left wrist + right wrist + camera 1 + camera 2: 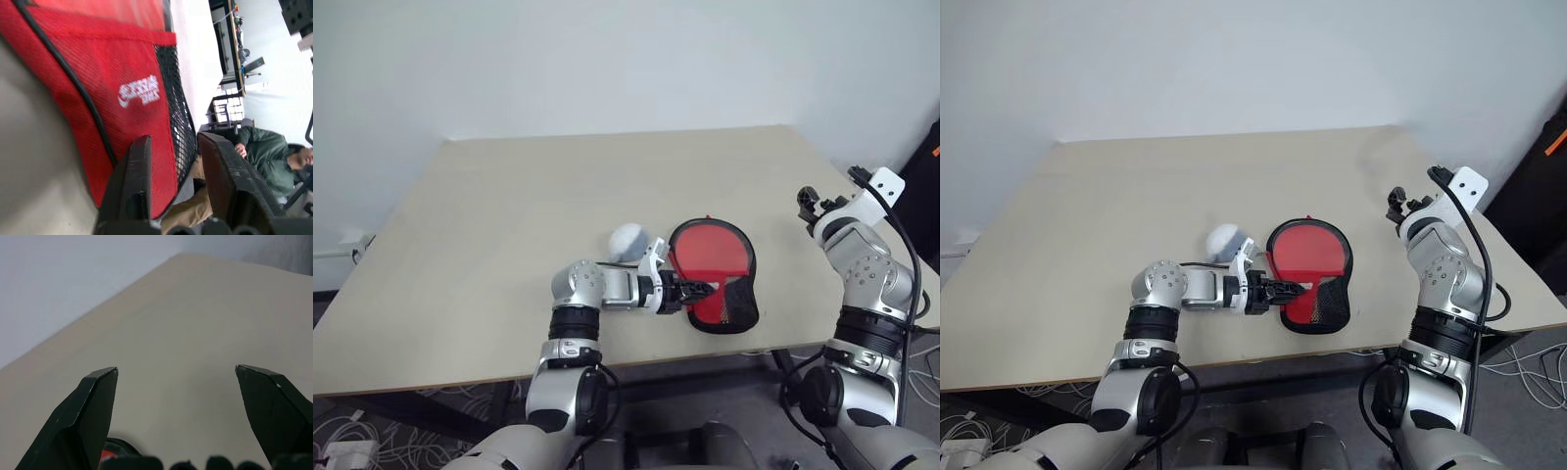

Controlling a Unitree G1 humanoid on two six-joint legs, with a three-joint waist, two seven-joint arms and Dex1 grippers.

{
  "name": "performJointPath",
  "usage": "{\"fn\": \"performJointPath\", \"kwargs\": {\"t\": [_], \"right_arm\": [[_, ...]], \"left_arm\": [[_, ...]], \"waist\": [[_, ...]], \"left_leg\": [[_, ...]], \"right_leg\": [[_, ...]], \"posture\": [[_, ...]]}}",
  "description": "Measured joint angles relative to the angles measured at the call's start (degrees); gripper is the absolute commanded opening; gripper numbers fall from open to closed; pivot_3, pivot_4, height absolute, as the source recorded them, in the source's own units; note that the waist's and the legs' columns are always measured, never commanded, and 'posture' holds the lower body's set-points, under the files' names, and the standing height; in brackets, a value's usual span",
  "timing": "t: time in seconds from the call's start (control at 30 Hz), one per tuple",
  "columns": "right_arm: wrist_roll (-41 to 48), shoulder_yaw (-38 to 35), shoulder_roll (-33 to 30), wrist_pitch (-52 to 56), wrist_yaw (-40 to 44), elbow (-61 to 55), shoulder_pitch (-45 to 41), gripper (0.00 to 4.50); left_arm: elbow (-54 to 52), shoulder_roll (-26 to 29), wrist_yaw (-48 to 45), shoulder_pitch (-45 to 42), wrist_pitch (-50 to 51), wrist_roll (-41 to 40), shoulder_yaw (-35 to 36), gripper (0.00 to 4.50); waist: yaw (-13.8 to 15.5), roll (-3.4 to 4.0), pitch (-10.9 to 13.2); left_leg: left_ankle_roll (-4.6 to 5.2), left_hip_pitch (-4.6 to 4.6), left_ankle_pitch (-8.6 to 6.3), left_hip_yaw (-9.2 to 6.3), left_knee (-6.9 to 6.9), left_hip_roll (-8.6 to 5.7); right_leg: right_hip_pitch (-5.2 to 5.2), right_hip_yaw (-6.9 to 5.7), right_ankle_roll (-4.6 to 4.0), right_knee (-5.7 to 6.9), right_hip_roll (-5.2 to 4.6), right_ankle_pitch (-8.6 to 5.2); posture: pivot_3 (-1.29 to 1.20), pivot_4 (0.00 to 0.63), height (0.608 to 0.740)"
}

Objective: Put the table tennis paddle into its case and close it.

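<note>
The case (729,284) lies flat near the table's front edge, red mesh side up, with black edging and a white logo (138,91). Plain red fills its round part (708,245); it looks like the paddle's blade inside, and I cannot make out the handle. My left gripper (705,289) reaches in level from the left at the case's narrow part. In the left wrist view its fingers (134,171) stand close on either side of the case's red and mesh edge (168,147). My right gripper (811,203) hangs open above the table's right edge, nothing between its fingers (93,401).
A whitish round object (628,241) sits on the tan table (509,215) just behind my left wrist. The case is close to the front edge. A seated person in a green jacket (266,152) is beyond the table to the right.
</note>
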Motion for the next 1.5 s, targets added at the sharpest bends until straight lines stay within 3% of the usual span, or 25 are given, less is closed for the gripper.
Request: {"fn": "performJointPath", "kwargs": {"t": [0.03, 0.47, 1.2, 1.5], "right_arm": [[0.0, -0.05, 0.0, 0.0, -0.02, 0.0, 0.07, 4.17], [0.0, -0.42, 0.17, -0.33, -1.19, -0.03, 0.8, 4.17], [0.03, -0.88, 0.85, -2.1, -3.33, -0.59, 2.67, 4.17], [-0.04, -0.62, 2.24, -2.53, -4.07, -1.2, 3.24, 4.17]], "left_arm": [[0.01, -0.16, 0.04, -0.05, 0.0, -0.04, 0.11, 0.02], [3.82, -1.26, 8.7, -1.91, 1.21, -1.05, 7.77, 0.02], [7.9, -1.52, 15.59, -4.92, -1.02, -2.29, 8.81, 0.02], [6.28, -1.49, 19.35, -4.96, 3.12, -3.72, 11.12, 0.02]], "waist": [[0.0, 0.0, 0.0], [0.0, 0.0, 0.0], [0.0, 0.0, 0.0], [-0.01, 0.0, 0.0]], "left_leg": [[0.0, 0.0, 0.0, 0.0, 0.0, 0.0], [0.0, 0.0, 0.0, -0.04, 0.0, 0.0], [0.0, 0.0, 0.0, -0.04, -0.01, -0.01], [-0.01, -0.02, 0.0, -0.08, 0.0, -0.01]], "right_leg": [[0.0, 0.0, 0.0, 0.0, 0.0, 0.0], [0.0, -0.01, 0.0, 0.0, 0.0, 0.0], [0.0, -0.02, -0.01, -0.01, 0.0, 0.0], [0.0, -0.03, 0.0, 0.0, 0.01, 0.01]], "posture": [[0.0, 0.0, 0.724], [0.0, 0.0, 0.724], [0.0, 0.0, 0.724], [0.0, 0.0, 0.724]]}}
